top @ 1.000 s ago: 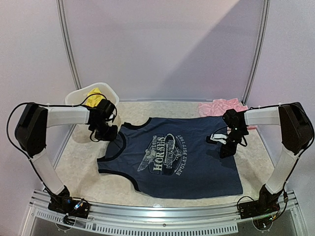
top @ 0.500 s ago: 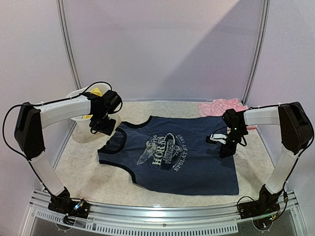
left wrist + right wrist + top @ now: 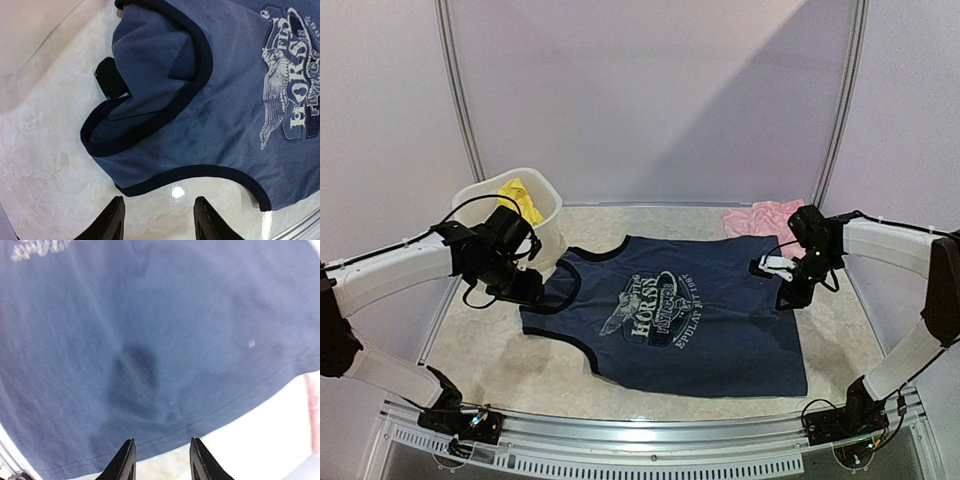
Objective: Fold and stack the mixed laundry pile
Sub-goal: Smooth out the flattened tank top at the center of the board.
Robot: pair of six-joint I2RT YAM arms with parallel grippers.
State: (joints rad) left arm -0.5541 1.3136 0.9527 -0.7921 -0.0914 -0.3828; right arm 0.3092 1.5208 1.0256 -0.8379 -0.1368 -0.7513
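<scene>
At the centre of the table (image 3: pixel 480 345), the navy top (image 3: pixel 670 320) is spread flat, print upward. The left gripper (image 3: pixel 159 201) is shown parted and empty beside a shoulder strap, the right gripper (image 3: pixel 161 441) parted and empty above the hem edge.

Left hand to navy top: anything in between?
Nothing but a bare strip of tabletop. The left wrist view shows the open left hand just short of the navy top, clear of its dark-trimmed edge.
</scene>
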